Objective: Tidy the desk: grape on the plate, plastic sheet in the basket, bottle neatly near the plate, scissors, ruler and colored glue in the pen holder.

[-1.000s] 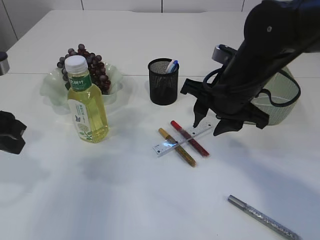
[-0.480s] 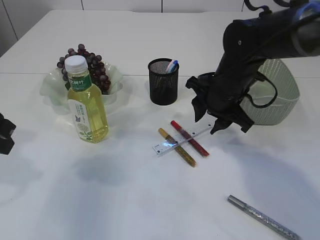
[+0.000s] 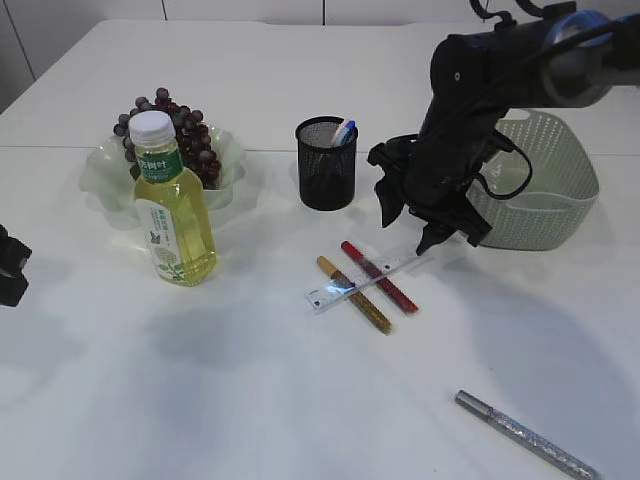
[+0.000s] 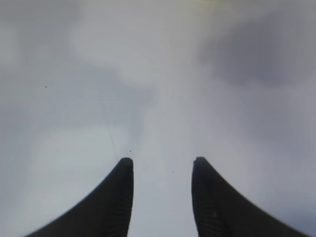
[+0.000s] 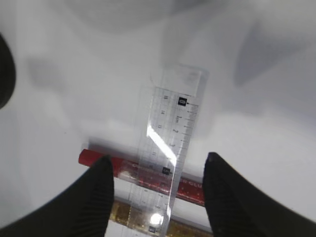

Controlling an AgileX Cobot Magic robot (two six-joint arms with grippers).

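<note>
Clear plastic ruler | flat | crossing red glue and gold glue

A silver glitter pen lies on the white table.

I see a clear glossy plastic ruler w/ glare streak, over red & gold glitter glue sticks. Pen holder: black metal mesh. Basket: pale green perforated plastic. Table: smooth matt white.

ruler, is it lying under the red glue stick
No, the clear ruler lies on top, crossing over the red glue stick, whose body shows through it in the right wrist view.
</note>
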